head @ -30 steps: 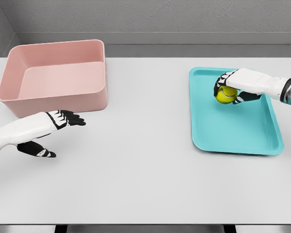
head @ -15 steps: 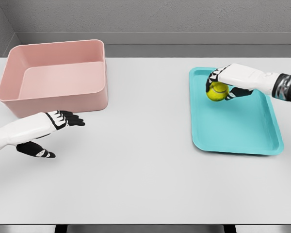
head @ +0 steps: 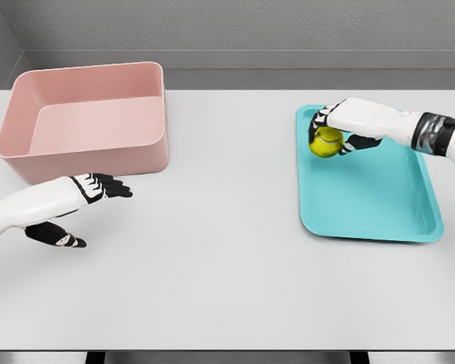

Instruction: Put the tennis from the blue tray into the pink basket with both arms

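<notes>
White table [head: 227, 265]: right robot hand [head: 335, 130] clamped on tennis ball [head: 326, 141], shifted left over blue tray [head: 379, 205].

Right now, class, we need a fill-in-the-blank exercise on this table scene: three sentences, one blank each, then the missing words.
1. The right hand grips the ____ with its fingers.
2. The tennis ball is over the ____ tray.
3. The pink basket holds ____, and the left hand rests open in front of it.

Missing words: tennis ball; blue; nothing
</notes>
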Robot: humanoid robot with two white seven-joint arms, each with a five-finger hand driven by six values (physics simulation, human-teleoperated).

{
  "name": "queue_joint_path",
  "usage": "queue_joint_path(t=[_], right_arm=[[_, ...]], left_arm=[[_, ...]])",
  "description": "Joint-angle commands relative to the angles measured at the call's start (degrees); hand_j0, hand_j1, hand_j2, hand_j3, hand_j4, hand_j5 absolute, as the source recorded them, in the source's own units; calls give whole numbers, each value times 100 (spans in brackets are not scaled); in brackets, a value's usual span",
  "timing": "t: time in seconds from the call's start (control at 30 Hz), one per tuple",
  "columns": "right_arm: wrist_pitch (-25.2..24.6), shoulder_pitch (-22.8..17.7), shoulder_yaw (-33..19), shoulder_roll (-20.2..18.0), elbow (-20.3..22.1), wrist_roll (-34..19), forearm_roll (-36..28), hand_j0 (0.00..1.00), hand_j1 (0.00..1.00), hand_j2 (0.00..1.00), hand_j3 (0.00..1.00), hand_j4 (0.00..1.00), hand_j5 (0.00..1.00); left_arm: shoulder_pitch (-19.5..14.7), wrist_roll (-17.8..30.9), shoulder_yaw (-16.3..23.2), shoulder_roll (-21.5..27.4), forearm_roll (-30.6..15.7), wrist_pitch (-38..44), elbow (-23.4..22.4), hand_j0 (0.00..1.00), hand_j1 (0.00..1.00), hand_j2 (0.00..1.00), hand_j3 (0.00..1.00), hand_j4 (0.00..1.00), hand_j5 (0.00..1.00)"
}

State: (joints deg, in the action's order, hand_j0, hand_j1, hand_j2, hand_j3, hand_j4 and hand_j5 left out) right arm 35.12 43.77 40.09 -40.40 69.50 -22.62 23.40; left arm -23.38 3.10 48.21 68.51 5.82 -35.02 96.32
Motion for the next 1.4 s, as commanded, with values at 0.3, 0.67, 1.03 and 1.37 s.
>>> queue_joint_path(t=[0.3,0.67,1.03,1.37], right_arm=[[-12,44,8,93,2,3,-37,51,51,51,51,51,51],[-12,158,96,252,2,12,-37,51,51,51,51,51,51],[-12,193,131,348,99,21,-37,51,51,51,51,51,51],[-12,193,166,524,108,21,-37,51,51,51,51,51,51]], left_arm=[[0,-2,-4,5,-38,2,1,100,100,100,100,100,100],[-9,-2,-4,-4,-38,2,1,100,100,100,100,100,100],[0,-2,-4,5,-29,2,1,100,100,100,100,100,100],[0,-2,-4,14,-38,2,1,100,100,100,100,100,100]])
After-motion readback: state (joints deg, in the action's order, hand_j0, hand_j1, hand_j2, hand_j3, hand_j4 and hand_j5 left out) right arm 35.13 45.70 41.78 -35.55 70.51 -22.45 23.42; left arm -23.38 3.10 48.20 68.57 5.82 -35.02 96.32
